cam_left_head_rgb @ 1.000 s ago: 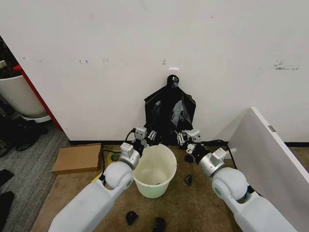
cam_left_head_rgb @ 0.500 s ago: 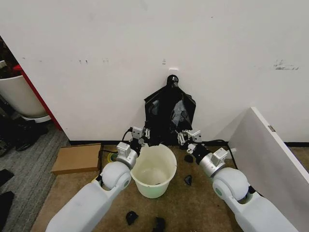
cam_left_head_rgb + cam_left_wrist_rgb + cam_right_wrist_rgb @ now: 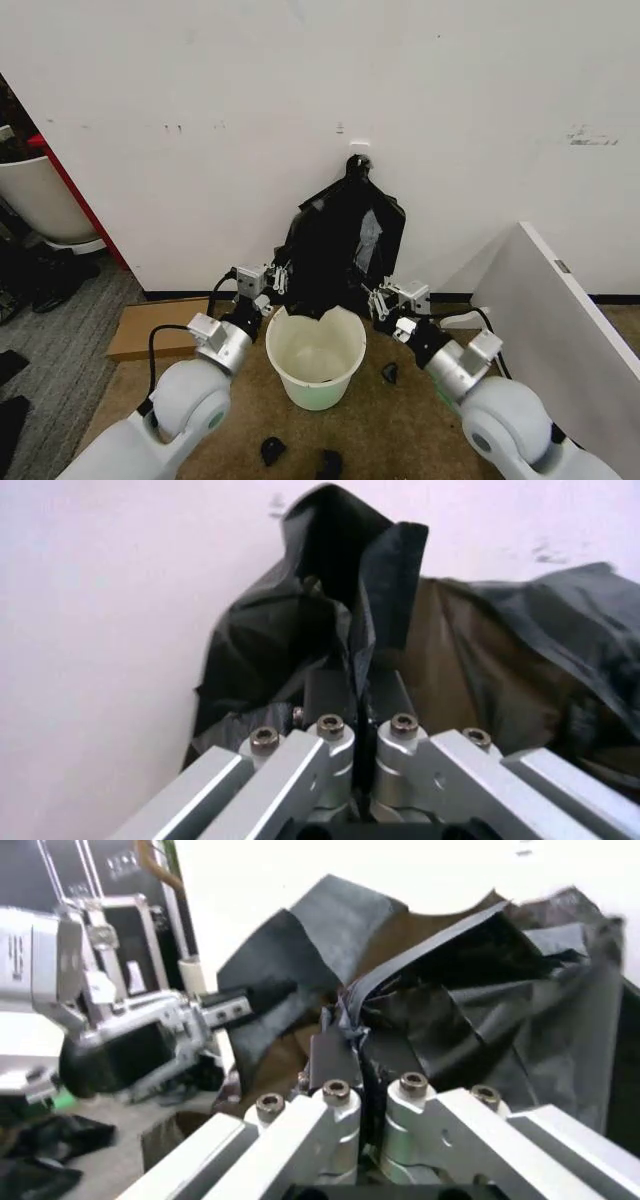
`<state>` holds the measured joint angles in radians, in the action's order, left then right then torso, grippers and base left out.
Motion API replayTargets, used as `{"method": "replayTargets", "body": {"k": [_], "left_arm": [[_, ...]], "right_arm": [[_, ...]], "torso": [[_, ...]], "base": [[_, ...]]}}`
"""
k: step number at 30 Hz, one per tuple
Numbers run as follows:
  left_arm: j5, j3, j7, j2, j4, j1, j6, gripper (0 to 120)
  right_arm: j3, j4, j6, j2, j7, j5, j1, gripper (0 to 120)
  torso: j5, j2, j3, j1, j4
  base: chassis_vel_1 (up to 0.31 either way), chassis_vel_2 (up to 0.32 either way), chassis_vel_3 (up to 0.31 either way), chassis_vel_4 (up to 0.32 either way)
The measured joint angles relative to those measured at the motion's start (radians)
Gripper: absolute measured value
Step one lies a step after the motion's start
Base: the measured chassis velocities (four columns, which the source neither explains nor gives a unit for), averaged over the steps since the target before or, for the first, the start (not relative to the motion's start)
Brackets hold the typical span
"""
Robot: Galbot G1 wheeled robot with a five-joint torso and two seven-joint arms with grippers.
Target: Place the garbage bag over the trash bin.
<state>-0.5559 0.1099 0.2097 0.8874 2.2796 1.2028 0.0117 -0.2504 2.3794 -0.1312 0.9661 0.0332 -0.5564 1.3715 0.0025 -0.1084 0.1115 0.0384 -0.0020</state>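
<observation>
2 grippers flank the trash bin [image 3: 314,353] in our head view: the left gripper [image 3: 277,280] just above the rim on the left, the right gripper [image 3: 378,298] just above it on the right. Between them the garbage bag [image 3: 335,245] is stretched out above the bin's far rim, its top hanging from a hook on the white wall [image 3: 300,120].

From our left wrist we see what the head misses: the left gripper [image 3: 358,705] is clenched on a thin fold of the garbage bag [image 3: 345,615], which stands up glossy and crinkled against the wall.

Our right wrist shows the right gripper [image 3: 360,1054] pinching a gathered pleat of the garbage bag [image 3: 470,1005], with the left gripper [image 3: 235,1009] farther off, holding the opposite edge. The film is loose, creased and black, brownish where it thins.
</observation>
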Motion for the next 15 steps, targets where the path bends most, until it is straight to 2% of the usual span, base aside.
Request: {"method": "replayTargets", "body": {"k": [5, 10, 15], "left_arm": [[0.0, 0.009, 0.0, -0.022, 0.056, 0.059, -0.001, 0], [-0.001, 0.012, 0.0, -0.031, 0.066, 0.076, -0.009, 0], [0.008, 0.01, -0.012, -0.009, -0.028, 0.046, -0.054, 0]], "right_arm": [[0.001, 0.016, -0.001, 0.012, 0.0, -0.001, 0.029, 0], [0.014, 0.0, 0.006, 0.036, -0.003, -0.004, 0.028, 0], [0.043, -0.062, 0.02, 0.058, -0.009, -0.016, -0.028, 0]], "torso": [[0.0001, 0.0, 0.0, 0.0, 0.0001], [0.0001, 0.0, 0.0, 0.0, 0.0001], [-0.0001, 0.0, 0.0, 0.0, 0.0002]], "base": [[0.0, 0.0, 0.0, 0.0], [0.0, 0.0, 0.0, 0.0], [0.0, 0.0, 0.0, 0.0]]}}
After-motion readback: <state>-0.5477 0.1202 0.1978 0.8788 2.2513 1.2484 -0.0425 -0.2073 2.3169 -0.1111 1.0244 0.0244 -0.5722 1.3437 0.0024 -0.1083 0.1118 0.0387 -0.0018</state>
